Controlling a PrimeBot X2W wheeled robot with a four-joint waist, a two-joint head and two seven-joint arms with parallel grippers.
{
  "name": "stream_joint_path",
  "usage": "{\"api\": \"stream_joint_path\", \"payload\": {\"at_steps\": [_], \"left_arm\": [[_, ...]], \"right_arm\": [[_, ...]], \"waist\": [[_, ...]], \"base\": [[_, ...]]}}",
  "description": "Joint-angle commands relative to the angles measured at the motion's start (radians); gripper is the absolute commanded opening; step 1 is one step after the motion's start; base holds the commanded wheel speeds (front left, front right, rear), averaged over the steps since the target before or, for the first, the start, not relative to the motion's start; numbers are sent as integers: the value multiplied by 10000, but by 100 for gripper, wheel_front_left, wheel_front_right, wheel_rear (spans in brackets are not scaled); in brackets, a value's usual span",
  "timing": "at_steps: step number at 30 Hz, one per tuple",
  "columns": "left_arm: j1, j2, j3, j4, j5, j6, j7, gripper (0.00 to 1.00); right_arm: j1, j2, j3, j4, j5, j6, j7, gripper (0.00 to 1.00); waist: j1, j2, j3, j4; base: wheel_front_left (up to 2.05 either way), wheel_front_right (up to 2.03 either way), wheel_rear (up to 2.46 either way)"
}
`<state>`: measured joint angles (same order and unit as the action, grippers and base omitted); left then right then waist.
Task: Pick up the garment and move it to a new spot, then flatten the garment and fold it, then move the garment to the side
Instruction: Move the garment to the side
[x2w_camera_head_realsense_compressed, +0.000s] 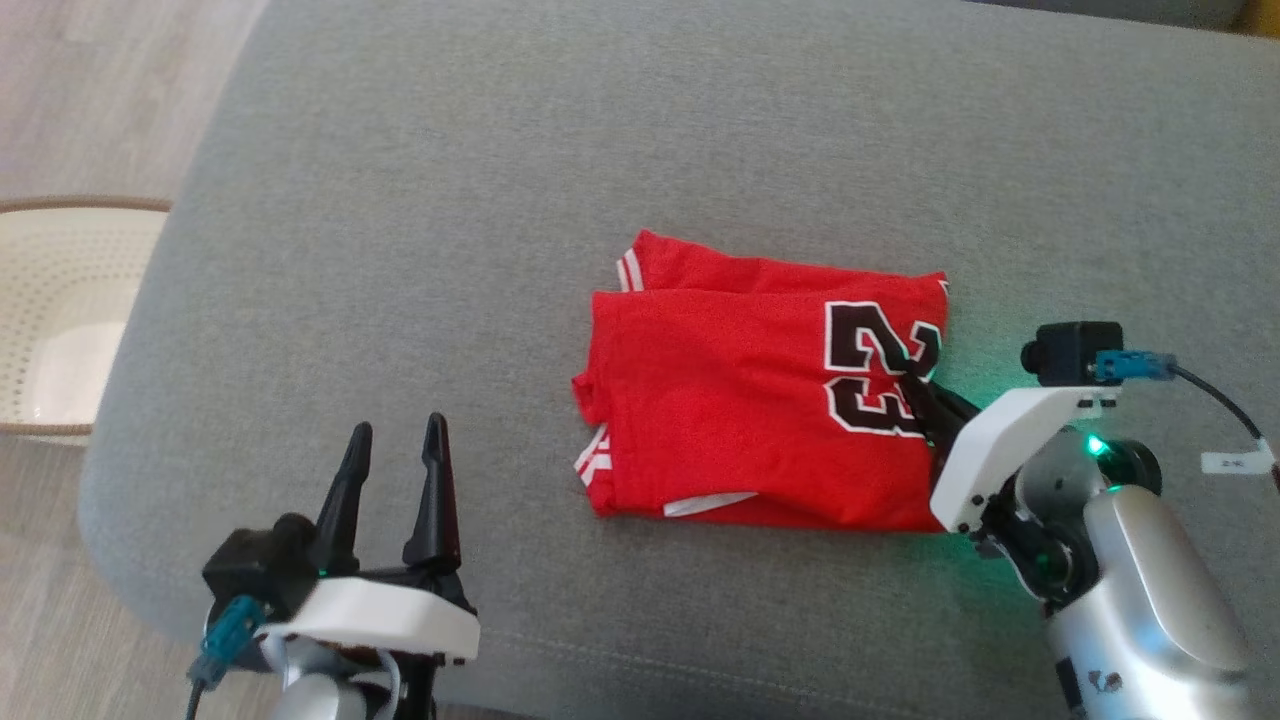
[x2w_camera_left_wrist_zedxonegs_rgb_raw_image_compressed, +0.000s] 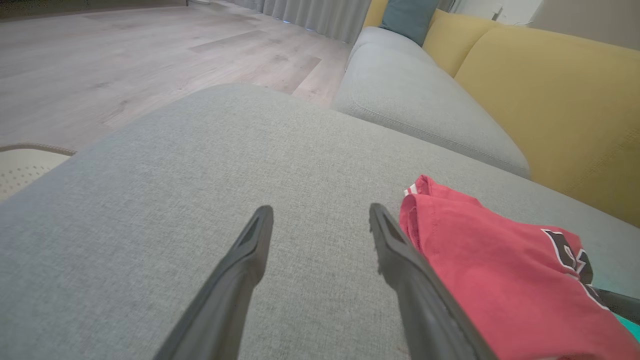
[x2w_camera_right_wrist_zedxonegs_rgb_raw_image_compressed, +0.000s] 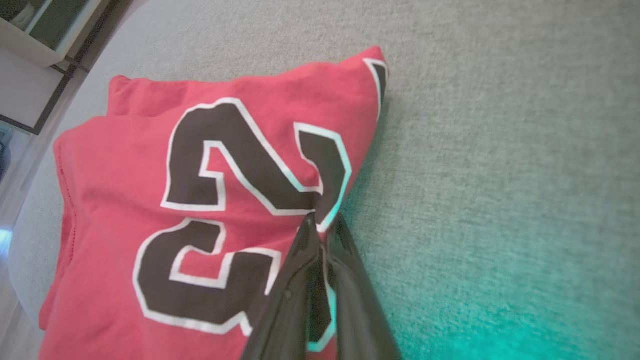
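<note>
Spread and empty, my left gripper (x2w_camera_head_realsense_compressed: 398, 428) is hovering while my right gripper (x2w_camera_head_realsense_compressed: 915, 385) is pinching the right edge of the folded red garment (x2w_camera_head_realsense_compressed: 730, 400).

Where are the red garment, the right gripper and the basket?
red garment (x2w_camera_head_realsense_compressed: 720, 400), head view, plain middle of top layer
right gripper (x2w_camera_right_wrist_zedxonegs_rgb_raw_image_compressed: 322, 223), right wrist view, between its fingertips
basket (x2w_camera_head_realsense_compressed: 60, 280), head view, perforated inner wall

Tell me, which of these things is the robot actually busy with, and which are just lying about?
Part of the job:
red shirt, folded on the grey cushion
right fingers, pinching the shirt's edge
left fingers, open beside it

Just lying about:
white basket
yellow sofa
teal pillow
</note>
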<state>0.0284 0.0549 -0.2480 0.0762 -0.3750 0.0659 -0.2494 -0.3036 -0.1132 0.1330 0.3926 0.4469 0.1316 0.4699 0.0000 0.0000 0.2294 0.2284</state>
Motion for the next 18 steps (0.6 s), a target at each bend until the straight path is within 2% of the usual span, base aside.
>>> {"api": "stream_joint_path", "payload": {"at_steps": [1, 6, 12, 18], "left_arm": [[-427, -46, 295, -345, 41, 42, -124, 100], [-538, -46, 433, -425, 275, -55, -124, 100], [-784, -46, 538, -570, 666, -255, -124, 100], [-1028, 140, 531, -647, 1028, -388, -124, 100]], "right_arm": [[-328, -69, 335, -214, 75, -9, -99, 0], [-681, -331, 392, -475, 152, -9, -802, 0], [-791, -794, 105, -1166, 69, -9, -1305, 0], [-699, -809, -211, -1792, -44, -9, -1627, 0]], "waist": [[0, 0, 52, -133], [0, 0, 248, -931], [0, 0, 643, -2670], [0, 0, 1007, -4467]], "base": [[0, 0, 0], [0, 0, 0], [0, 0, 0], [0, 0, 0]]}}
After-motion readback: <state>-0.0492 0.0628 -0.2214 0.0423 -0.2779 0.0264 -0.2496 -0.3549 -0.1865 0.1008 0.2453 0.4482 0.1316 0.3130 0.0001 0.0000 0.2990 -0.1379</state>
